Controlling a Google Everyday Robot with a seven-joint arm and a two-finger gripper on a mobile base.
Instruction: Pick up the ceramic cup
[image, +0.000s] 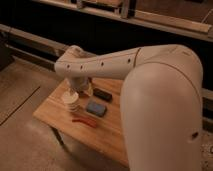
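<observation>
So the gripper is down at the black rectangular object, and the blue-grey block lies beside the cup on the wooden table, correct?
No. The camera view shows the gripper down at the ceramic cup, not at the black rectangular object, which lies apart from it. The blue-grey block does lie beside the cup on the wooden table.

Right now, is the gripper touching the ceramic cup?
Cannot tell. In the camera view the gripper sits directly over the ceramic cup, but the arm hides any contact or gap.
</observation>
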